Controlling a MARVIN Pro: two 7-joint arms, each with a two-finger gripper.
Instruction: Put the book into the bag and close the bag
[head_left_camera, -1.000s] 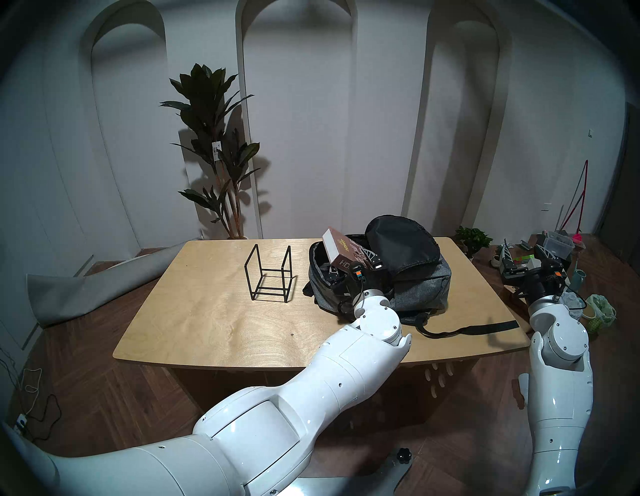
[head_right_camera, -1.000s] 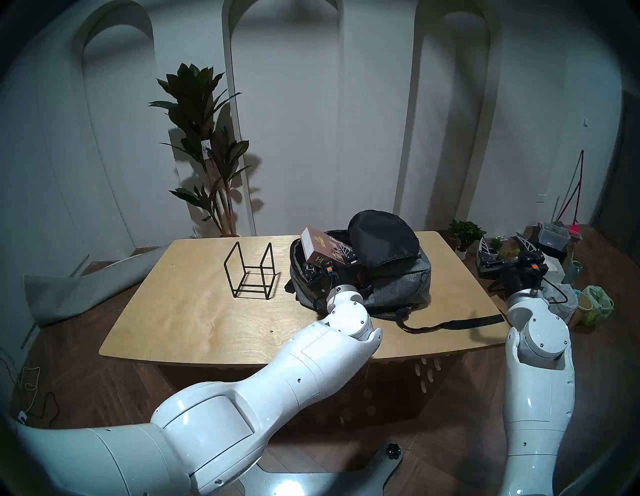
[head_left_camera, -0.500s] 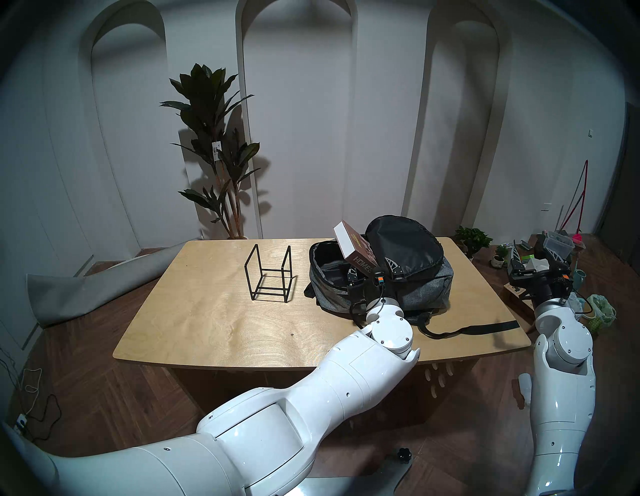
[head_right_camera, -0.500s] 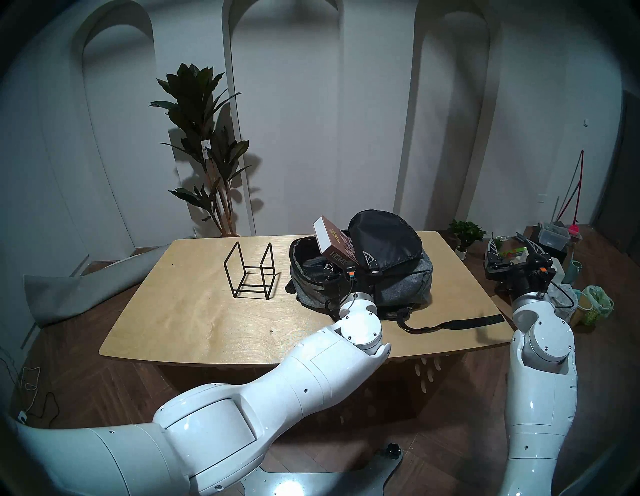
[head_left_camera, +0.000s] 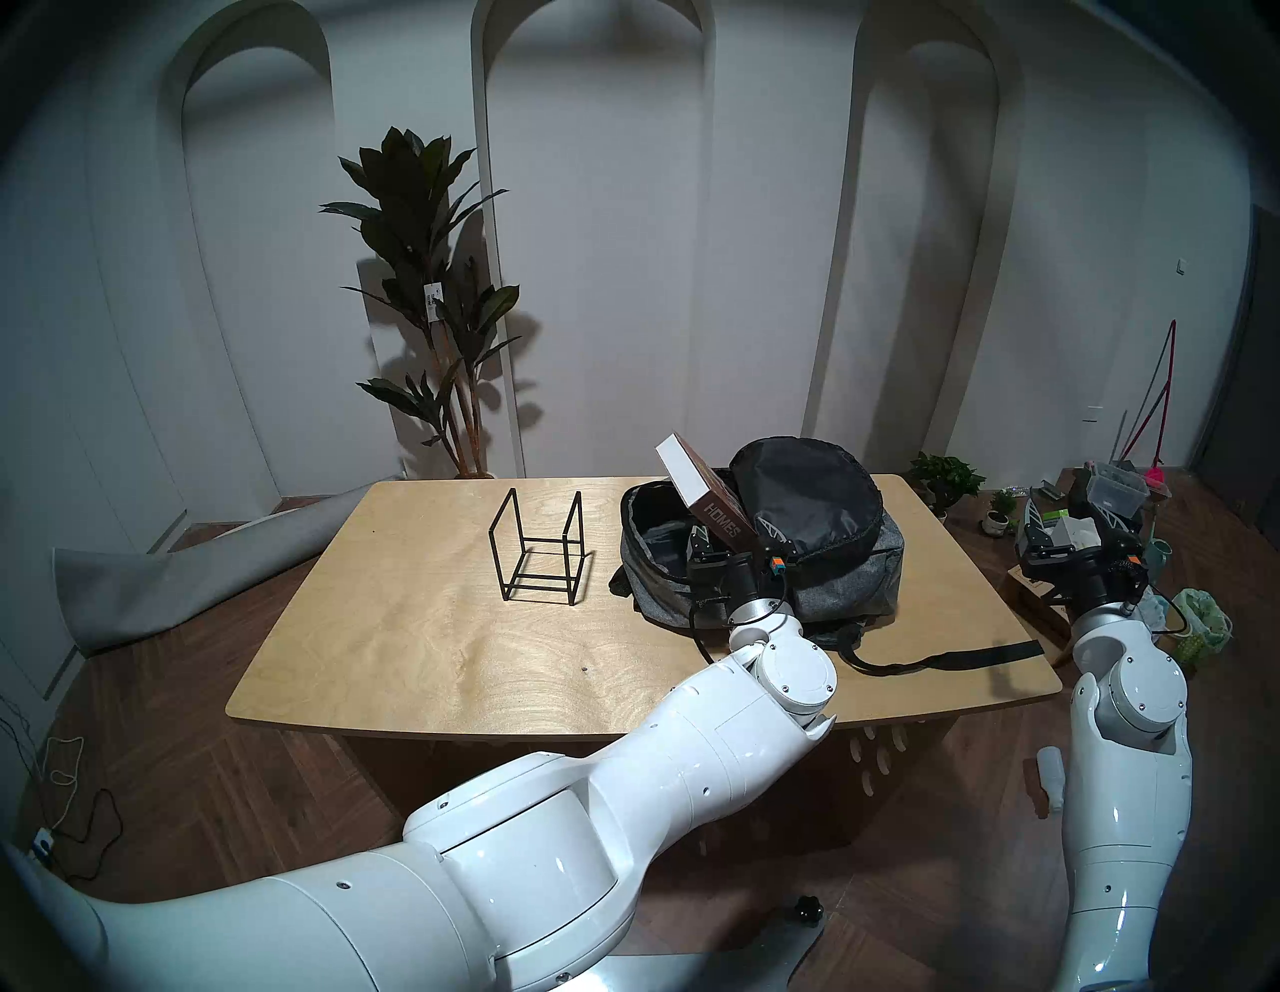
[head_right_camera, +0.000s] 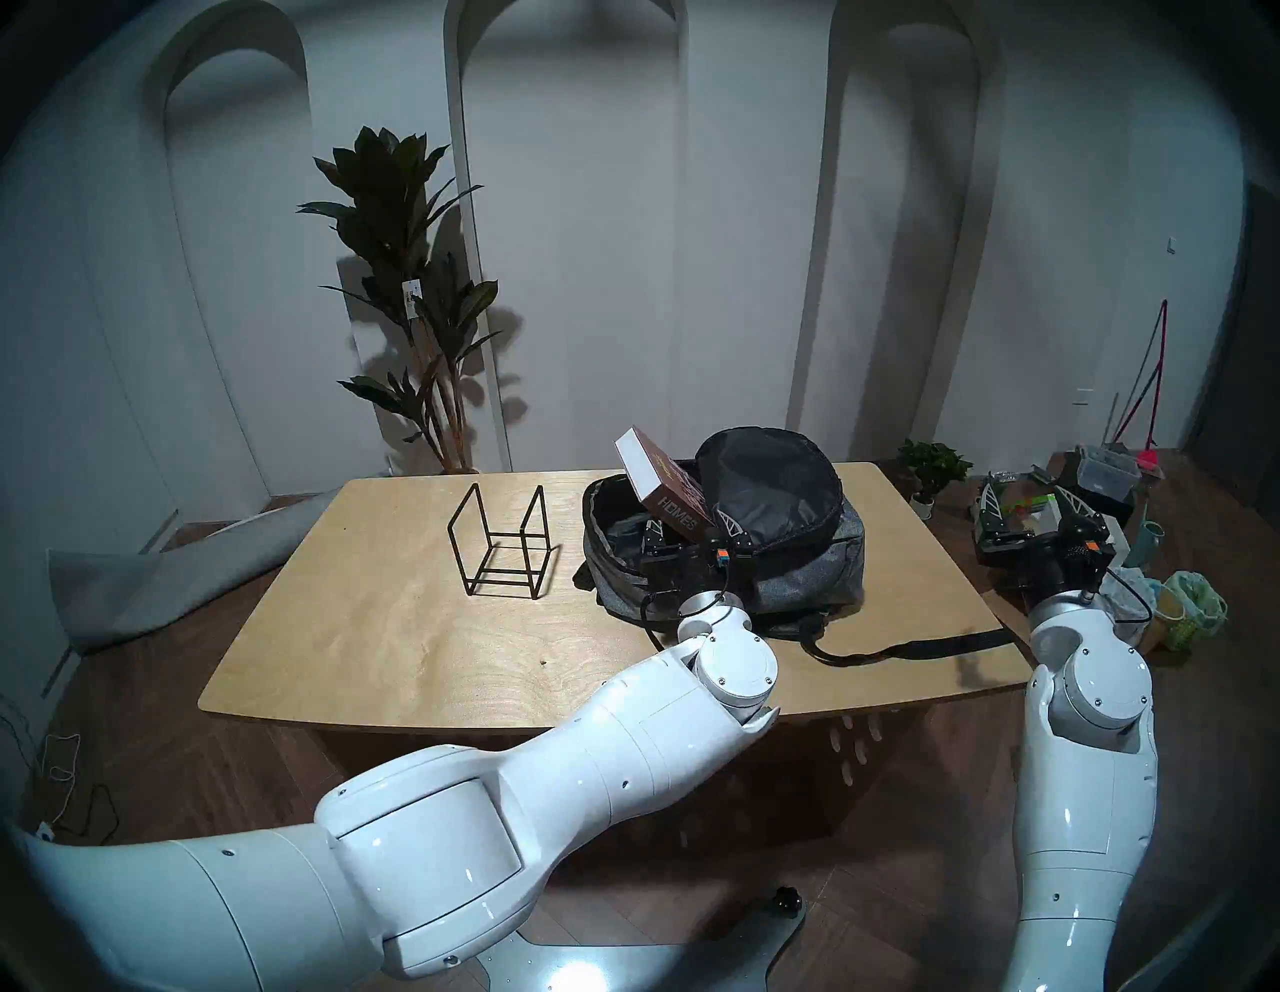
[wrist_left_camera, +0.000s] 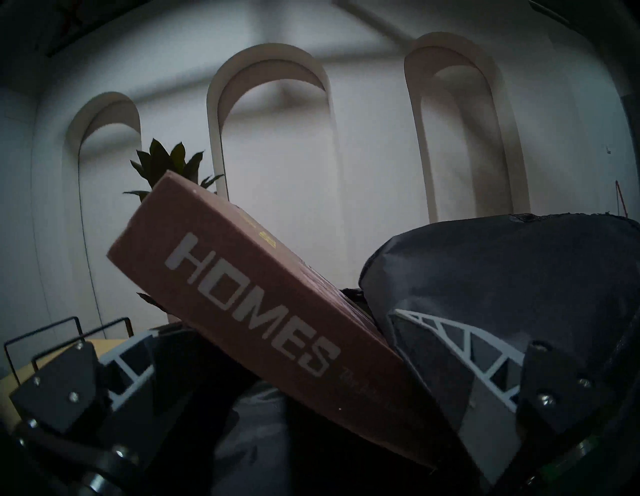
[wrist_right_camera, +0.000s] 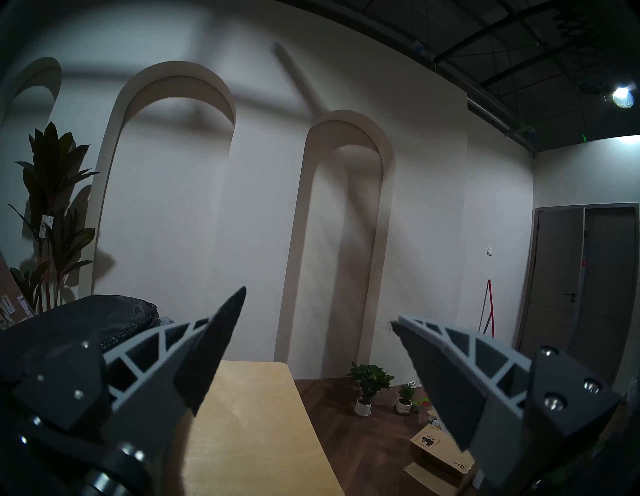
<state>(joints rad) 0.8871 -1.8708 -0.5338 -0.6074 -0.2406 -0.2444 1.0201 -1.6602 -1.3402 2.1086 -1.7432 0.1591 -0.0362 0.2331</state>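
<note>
Rolled steeper, the book (head_left_camera: 699, 488) rests between the left hand's open fingers over the bag (head_left_camera: 841, 582).

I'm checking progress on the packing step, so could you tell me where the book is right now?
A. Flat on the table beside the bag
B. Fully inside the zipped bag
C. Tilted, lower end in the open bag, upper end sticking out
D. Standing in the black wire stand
C: the book leans at a slant, its lower end in the mouth of the open bag between the left gripper fingers, its white-edged top above the rim.

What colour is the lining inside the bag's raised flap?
Black lining, seen best in the head view; the bag outside is heather grey.
</note>
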